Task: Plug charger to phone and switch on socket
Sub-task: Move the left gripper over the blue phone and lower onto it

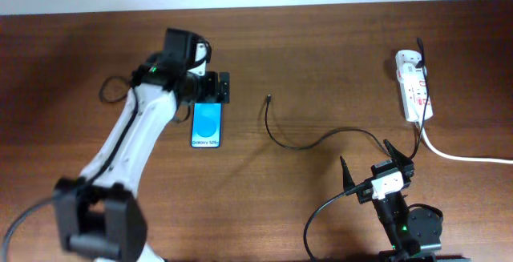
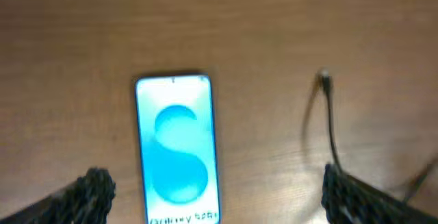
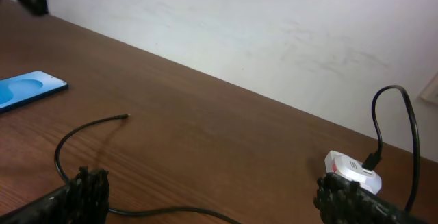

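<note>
We see the slim black-edged smartphone with the bright blue screen (image 1: 206, 124) lying flat, screen up, on the brown wooden table (image 1: 321, 38), left of the table's middle. Its small dark "Galaxy" text is at the end nearer the robot. The left gripper (image 1: 212, 94) is above the phone's far end with its fingers (image 2: 89, 196) spread wide. In the left wrist view the phone (image 2: 178, 148) lies in the gap between them, and neither finger touches it.

To the right of the phone, and clear of it, is the small black plug tip (image 1: 268, 98) of the long thin black charger cable (image 1: 353, 131). From the tip the cable bends toward the robot and then sweeps right toward the right gripper (image 1: 367, 156). That gripper's fingers (image 3: 89, 183) are also spread apart with nothing between them. In the right wrist view the cable (image 3: 65, 138) runs along the table below that gap, and it does not touch the finger nearer the phone, but we cannot tell whether it touches the one nearer the power strip.

Further right, near the table's far right edge, lies the small white oblong power strip with red switch marks (image 1: 414, 84). A black cable is plugged into it and loops up above it. Its thick white cord (image 1: 457, 156) trails off to the right.
</note>
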Controlling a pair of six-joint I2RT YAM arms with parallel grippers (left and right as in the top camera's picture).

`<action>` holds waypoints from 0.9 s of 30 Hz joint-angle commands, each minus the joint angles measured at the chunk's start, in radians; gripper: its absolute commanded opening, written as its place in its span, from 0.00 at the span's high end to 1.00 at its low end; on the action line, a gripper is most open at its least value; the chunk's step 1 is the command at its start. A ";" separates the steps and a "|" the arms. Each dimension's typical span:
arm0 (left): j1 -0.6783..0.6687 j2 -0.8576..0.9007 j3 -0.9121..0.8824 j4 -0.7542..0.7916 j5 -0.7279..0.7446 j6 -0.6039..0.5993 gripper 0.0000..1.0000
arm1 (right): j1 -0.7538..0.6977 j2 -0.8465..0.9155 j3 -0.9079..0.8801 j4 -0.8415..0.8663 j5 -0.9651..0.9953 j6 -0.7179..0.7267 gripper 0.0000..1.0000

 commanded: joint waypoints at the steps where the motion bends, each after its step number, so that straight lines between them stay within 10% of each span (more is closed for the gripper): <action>1: -0.023 0.163 0.249 -0.141 -0.130 -0.088 0.01 | -0.006 -0.008 -0.007 -0.004 0.005 -0.004 0.02; 17: -0.014 0.423 0.343 -0.276 -0.129 -0.187 0.01 | -0.006 -0.008 -0.007 -0.004 0.005 -0.003 0.02; 27: -0.001 0.423 0.232 -0.196 -0.124 0.044 0.01 | -0.006 -0.008 -0.007 -0.004 0.005 -0.003 0.02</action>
